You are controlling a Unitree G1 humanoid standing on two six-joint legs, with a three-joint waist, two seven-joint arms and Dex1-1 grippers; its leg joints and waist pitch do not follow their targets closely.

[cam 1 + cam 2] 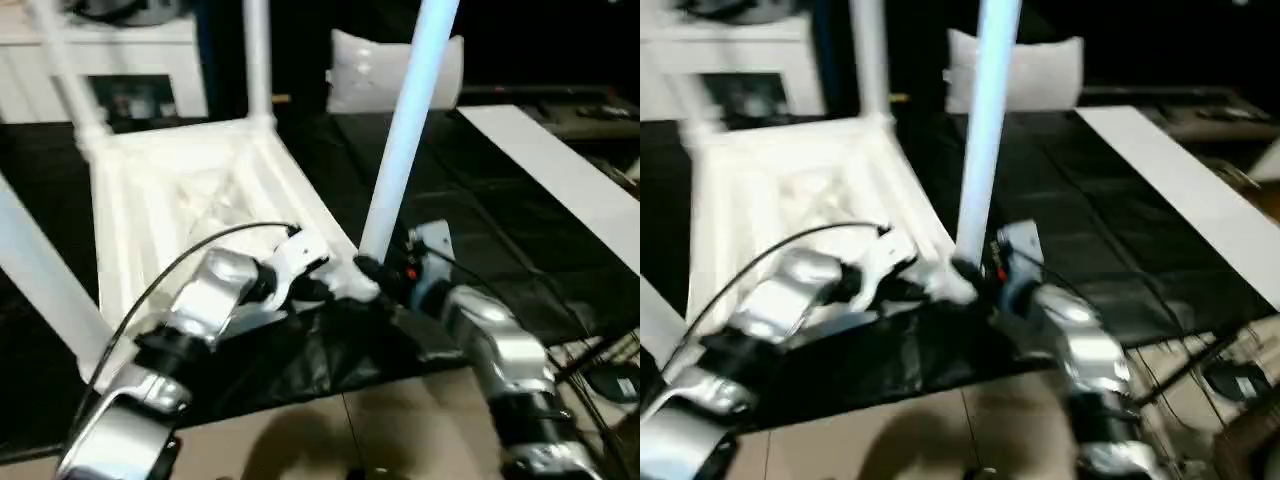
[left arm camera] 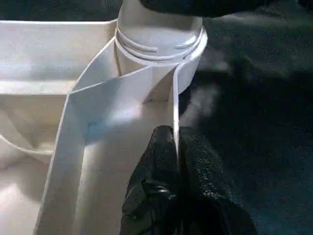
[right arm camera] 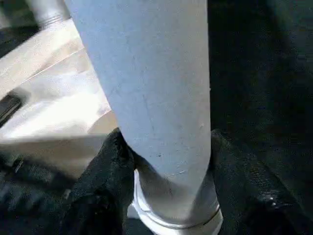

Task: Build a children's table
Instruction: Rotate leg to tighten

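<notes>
Black mat under inverted table top [image 1: 200, 190] | left hand [image 2: 175, 161] clenched on top's rim wall beside near corner socket [image 2: 161, 54] | right hand [image 3: 166, 161] grasping leg [image 1: 405, 130] at socket | step: seating leg | next: twist home.

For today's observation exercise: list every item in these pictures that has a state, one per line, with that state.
table top: upside down, ribs up.
near-right leg: upright in its corner socket.
left gripper: shut on the top's rim wall.
right gripper: closed around the leg's base.
pillow: lying behind.
</notes>
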